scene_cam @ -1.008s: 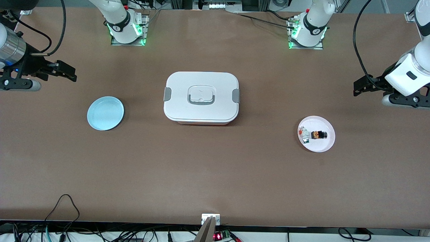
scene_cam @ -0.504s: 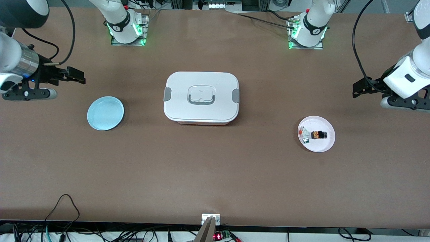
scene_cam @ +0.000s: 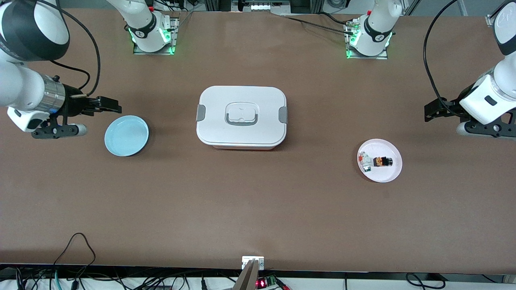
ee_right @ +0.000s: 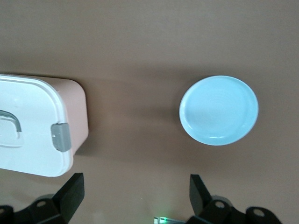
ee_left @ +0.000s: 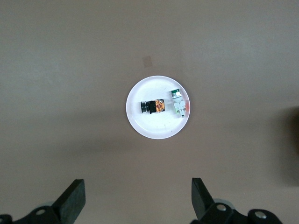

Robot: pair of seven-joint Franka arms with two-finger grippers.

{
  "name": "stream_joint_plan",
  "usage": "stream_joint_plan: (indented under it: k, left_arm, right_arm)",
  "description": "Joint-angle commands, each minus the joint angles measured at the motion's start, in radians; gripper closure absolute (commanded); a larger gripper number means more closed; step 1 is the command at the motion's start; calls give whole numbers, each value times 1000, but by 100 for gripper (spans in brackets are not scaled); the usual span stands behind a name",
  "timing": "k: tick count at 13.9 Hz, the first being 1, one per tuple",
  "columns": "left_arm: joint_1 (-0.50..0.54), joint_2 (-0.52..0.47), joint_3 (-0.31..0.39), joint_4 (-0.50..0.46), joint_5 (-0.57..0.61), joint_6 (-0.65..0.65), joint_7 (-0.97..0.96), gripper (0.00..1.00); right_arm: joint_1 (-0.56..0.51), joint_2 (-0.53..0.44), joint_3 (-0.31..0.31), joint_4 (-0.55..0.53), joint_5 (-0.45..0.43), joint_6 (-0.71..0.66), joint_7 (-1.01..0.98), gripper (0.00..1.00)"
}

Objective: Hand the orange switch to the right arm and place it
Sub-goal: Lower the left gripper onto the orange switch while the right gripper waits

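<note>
The orange switch (scene_cam: pixel 382 161) lies on its side on a small white plate (scene_cam: pixel 393 172) toward the left arm's end of the table. It also shows in the left wrist view (ee_left: pixel 153 107), on the plate (ee_left: pixel 140 127). My left gripper (scene_cam: pixel 430 110) is open and empty over bare table, apart from the plate; in its wrist view the gripper (ee_left: pixel 138 186) has its jaws wide apart. My right gripper (scene_cam: pixel 113 106) is open and empty over bare table beside a light blue plate (scene_cam: pixel 126 135); its wrist view shows the gripper (ee_right: pixel 135 182) with the jaws wide apart.
Small white, red and green parts (scene_cam: pixel 365 161) lie on the white plate beside the switch. A closed white lunch box (scene_cam: pixel 242 117) with grey clips stands mid-table; its pink body shows in the right wrist view (ee_right: pixel 77 121). The blue plate (ee_right: pixel 218 110) holds nothing.
My right arm has swung in from the table's end, bringing its gripper close to the blue plate. My left gripper has hardly shifted. The switch has not moved.
</note>
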Motion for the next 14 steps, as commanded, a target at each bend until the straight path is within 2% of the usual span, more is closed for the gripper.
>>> stream_joint_plan:
  k: [1,5,9,12,14]
  left_arm:
    - [4,5,-5,27,21,-10,6,0]
    - [-13,36,-8,23,23,-22,-8,0]
    - [3,213,-5,28,11,-14,8,0]
    - [7,296,-5,-34,24,131,8,0]
    - [47,352,-8,-97,26,287,23,0]
  right_arm:
    - [15,7,1,5,59,19,-14,0]
    - [17,35,1,8,87,39,-14,0]
    - [55,44,1,8,90,97,-13,0]
    - [69,44,2,8,154,112,-5,0]
    - [69,52,2,10,197,118,-5,0]
